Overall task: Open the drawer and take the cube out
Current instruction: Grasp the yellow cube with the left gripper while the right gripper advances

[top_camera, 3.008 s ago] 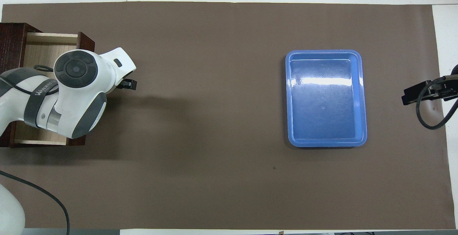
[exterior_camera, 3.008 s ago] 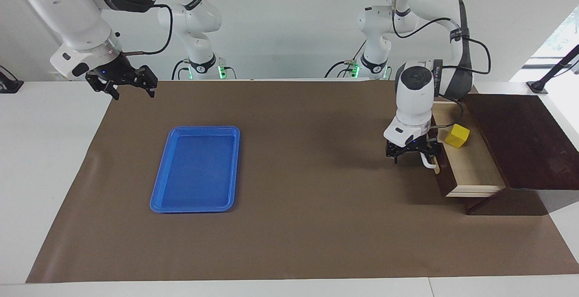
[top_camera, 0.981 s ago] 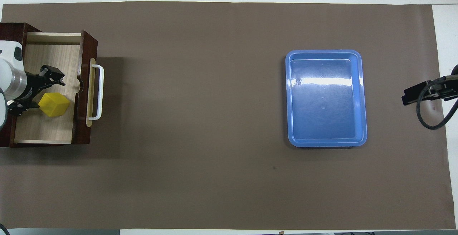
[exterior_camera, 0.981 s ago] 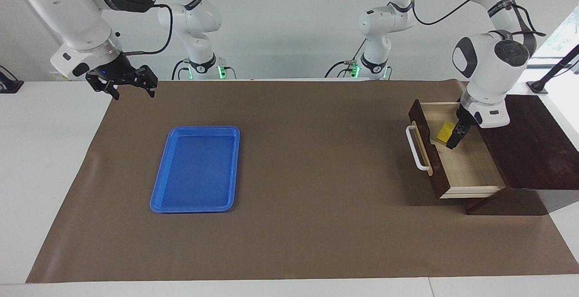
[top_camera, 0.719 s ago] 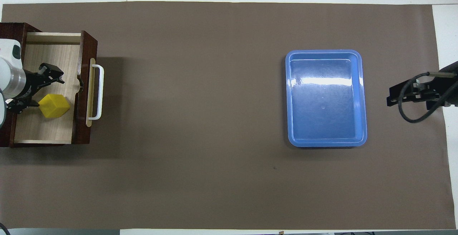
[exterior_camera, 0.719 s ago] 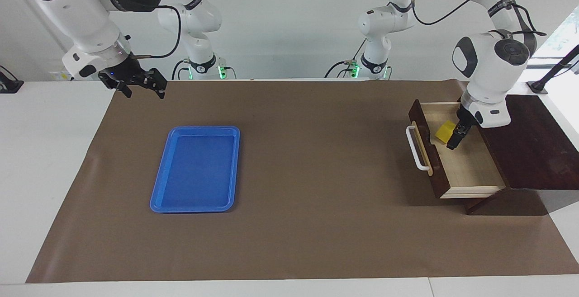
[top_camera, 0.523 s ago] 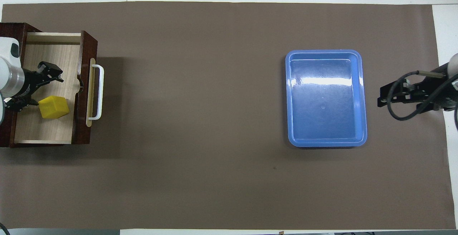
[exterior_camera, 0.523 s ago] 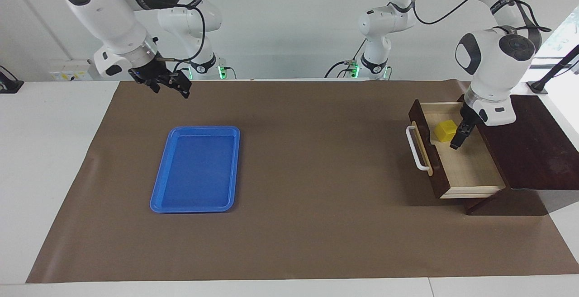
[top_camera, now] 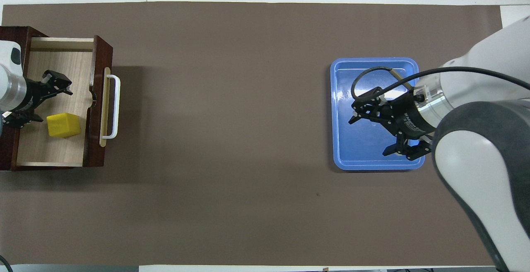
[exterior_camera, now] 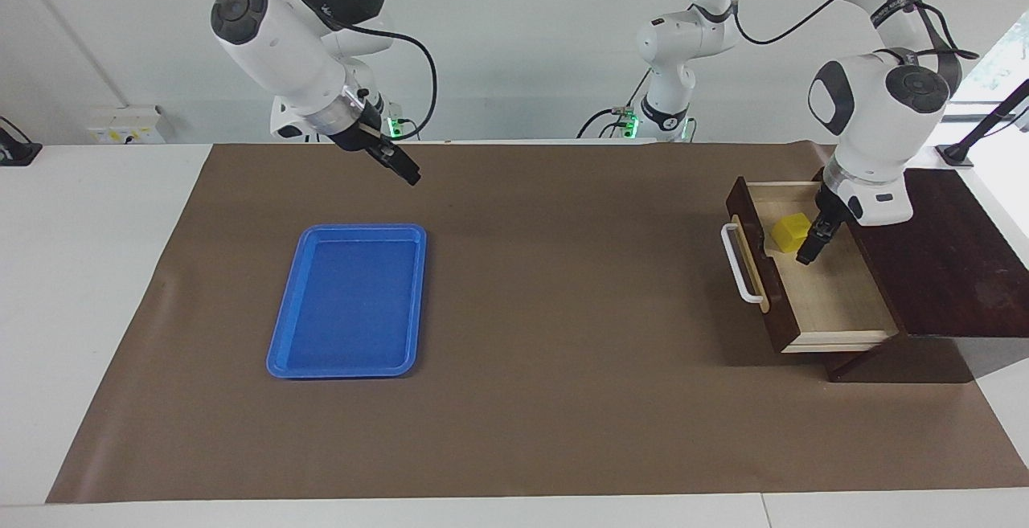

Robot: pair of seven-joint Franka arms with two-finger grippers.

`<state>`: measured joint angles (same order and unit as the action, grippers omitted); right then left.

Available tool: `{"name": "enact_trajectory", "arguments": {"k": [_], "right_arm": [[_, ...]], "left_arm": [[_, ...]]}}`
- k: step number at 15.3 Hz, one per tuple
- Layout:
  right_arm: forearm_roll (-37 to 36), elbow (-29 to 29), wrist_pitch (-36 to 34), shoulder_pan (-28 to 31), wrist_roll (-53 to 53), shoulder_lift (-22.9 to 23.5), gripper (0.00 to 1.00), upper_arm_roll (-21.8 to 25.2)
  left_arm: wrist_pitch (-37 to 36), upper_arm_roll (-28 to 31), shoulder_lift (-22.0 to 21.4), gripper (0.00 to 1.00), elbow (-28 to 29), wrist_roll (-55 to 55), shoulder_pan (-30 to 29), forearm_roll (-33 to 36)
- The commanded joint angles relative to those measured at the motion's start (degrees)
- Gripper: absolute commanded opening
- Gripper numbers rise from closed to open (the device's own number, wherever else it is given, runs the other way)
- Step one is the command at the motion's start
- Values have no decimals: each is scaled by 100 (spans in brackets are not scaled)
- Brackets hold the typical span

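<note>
- Yellow, the cube [top_camera: 63,125] was seen on the floor of the pulled-out drawer [top_camera: 62,152], just beside the left gripper [top_camera: 35,100], outside its widely spread fingers.
- The right gripper [top_camera: 377,133] was held spread wide, raised over the blue tray.

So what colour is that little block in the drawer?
Bright yellow. The cube lies in the open drawer, clearest in the overhead view.

table [exterior_camera: 88,271] | brown mat [exterior_camera: 547,351] | on mat: blue tray [exterior_camera: 277,351], wooden box [exterior_camera: 949,263]
</note>
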<state>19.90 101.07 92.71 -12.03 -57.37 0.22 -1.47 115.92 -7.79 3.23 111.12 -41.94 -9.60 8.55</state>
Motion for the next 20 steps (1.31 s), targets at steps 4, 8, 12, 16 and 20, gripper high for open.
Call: {"name": "enact_trajectory", "arguments": {"k": [4, 8, 12, 16, 20], "right_arm": [[339, 124, 336, -203, -688, 119, 100, 24], [348, 124, 344, -185, -679, 119, 100, 24], [391, 124, 362, -168, -671, 119, 100, 24], [427, 124, 362, -159, -671, 128, 100, 24], [436, 124, 371, -150, -662, 128, 100, 24]], "left_arm": [[-44, 5, -147, 100, 366, 977, 107, -55], [0, 5, -130, 95, 446, 978, 90, -55], [-254, 5, -147, 62, 428, 1004, 108, -55], [-490, 5, 28, 0, -105, 1004, 134, -64], [-1843, -30, 800, 0, -2152, 541, 563, -187]]}}
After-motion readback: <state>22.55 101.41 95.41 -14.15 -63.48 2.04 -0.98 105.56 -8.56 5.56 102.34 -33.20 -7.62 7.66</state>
